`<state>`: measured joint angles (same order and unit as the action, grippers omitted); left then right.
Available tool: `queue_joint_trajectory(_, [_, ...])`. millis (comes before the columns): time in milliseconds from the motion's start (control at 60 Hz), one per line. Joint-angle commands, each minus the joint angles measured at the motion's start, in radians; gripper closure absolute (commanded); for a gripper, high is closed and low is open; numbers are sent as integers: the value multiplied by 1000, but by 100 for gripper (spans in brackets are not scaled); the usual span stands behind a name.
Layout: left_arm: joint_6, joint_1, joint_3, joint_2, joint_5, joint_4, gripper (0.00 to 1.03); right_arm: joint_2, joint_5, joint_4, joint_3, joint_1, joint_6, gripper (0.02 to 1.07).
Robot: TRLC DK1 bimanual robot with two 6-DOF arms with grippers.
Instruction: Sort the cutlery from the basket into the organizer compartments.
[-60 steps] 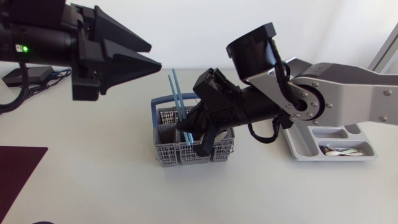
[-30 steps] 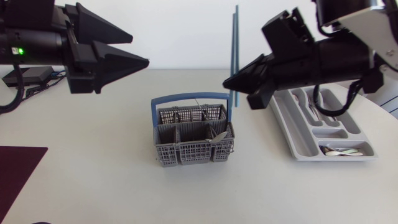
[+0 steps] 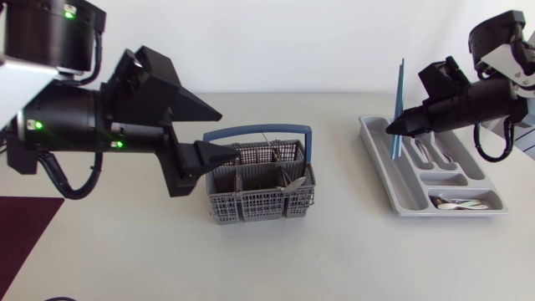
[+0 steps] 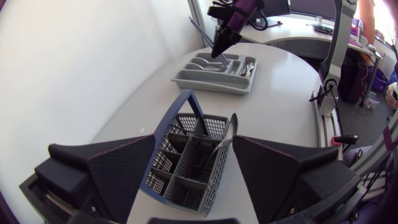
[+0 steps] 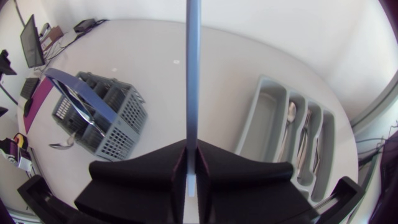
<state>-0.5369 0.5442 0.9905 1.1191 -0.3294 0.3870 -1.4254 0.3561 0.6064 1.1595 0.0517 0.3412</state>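
Note:
The grey wire basket (image 3: pixel 259 194) with a blue handle stands mid-table, a spoon (image 3: pixel 292 181) sticking out of it. My left gripper (image 3: pixel 224 134) is open, just left of the basket and above its handle; in the left wrist view the basket (image 4: pixel 186 162) lies ahead between its spread fingers (image 4: pixel 112 168). My right gripper (image 3: pixel 393 127) is shut on a pair of long blue sticks (image 3: pixel 399 100), held upright over the left end of the grey organizer (image 3: pixel 401 196). The right wrist view shows the sticks (image 5: pixel 193 74) pinched between its fingers.
The organizer holds spoons (image 3: pixel 456 203) in its front compartment and more cutlery (image 3: pixel 426 149) in the long ones. A dark maroon mat (image 3: pixel 25 226) lies at the table's left front edge. Bare table lies between basket and organizer.
My right arm lifted the blue sticks out of the basket and carried them right to above the organizer. My left gripper opened and came down towards the basket.

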Motion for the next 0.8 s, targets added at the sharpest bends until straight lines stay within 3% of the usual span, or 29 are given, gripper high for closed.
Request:
queue_joint_trajectory(0, [-23, 39, -38, 25, 26, -25, 18, -70, -26, 18, -1, 42, -10, 102])
queue_joint_trajectory(317, [-29, 135, -96, 48, 112, -80, 18, -283, -124, -11, 16, 145, -28, 102])
queue_joint_trajectory(700, [-35, 174, -127, 48, 144, -92, 18, -498, -175, -91, 46, 157, -42, 101])
queue_joint_trajectory(783, [-35, 186, -130, 48, 158, -96, 18, -529, -186, -114, 49, 155, -47, 94])
